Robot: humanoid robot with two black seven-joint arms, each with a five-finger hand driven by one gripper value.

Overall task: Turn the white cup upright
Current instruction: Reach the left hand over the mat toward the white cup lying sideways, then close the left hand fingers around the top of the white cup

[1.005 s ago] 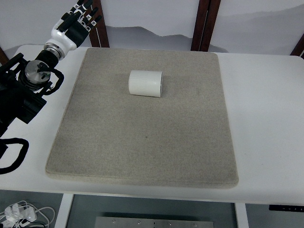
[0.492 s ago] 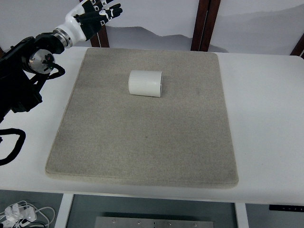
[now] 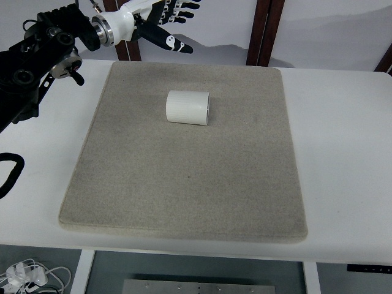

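Top view showed the white cup (image 3: 188,108) lying on its side on the grey mat (image 3: 184,184), well clear of the left hand (image 3: 160,18), whose fingers (image 3: 174,44) were spread and empty above the far edge, apparently readied to grasp it.

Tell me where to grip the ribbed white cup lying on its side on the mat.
Grip the ribbed white plastic cup across its curved wall, coming from above. It lies on the grey felt mat, axis running left-right, so front and back flanks are free. The left hand hovers open beyond it.
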